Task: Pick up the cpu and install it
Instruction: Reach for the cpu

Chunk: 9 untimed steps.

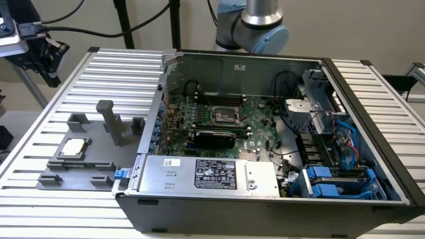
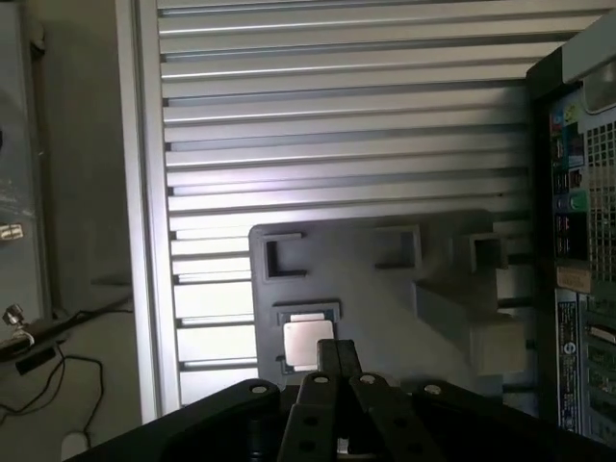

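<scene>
The cpu [image 1: 73,146], a small square chip with a pale silvery top, lies flat in a holder on the grey fixture plate [image 1: 99,167] on the exterior view's left. In the wrist view the cpu [image 2: 304,342] lies just beyond my fingertips. My gripper [image 2: 339,348] is shut with nothing in it. In the exterior view the gripper [image 1: 48,74] hangs high over the slatted table's far left corner, well above and apart from the cpu. The dark metal-framed socket [image 1: 226,116] sits on the green motherboard [image 1: 260,133] inside the open computer case.
Upright grey posts [image 1: 109,119] stand on the fixture plate beside the cpu's holder. A long black expansion card [image 1: 212,138] lies below the socket. The silver power supply [image 1: 206,174], blue drive bays [image 1: 339,181] and loose cables crowd the case. The case walls [image 1: 159,94] rise around the motherboard.
</scene>
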Motion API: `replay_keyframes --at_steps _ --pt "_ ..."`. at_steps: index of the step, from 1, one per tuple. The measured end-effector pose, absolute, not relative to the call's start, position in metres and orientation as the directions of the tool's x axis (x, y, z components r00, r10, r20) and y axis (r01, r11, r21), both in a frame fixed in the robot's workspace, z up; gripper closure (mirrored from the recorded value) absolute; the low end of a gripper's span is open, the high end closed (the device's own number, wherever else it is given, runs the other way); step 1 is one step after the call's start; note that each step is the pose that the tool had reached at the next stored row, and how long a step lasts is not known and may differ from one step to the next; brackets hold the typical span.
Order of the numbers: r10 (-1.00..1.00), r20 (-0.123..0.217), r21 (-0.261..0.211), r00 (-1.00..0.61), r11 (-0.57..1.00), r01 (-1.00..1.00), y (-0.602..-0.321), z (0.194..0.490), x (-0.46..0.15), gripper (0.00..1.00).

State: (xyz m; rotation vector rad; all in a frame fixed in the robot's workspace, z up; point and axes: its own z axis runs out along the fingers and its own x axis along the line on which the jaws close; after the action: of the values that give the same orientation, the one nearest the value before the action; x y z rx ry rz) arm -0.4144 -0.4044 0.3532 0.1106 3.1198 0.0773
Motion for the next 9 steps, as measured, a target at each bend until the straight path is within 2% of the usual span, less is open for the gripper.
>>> replay_keyframes --at_steps 9 --pt "0.071 -0.017 0.050 -0.997 0.996 0.070 -0.407 0.352 -0.431 0.89"
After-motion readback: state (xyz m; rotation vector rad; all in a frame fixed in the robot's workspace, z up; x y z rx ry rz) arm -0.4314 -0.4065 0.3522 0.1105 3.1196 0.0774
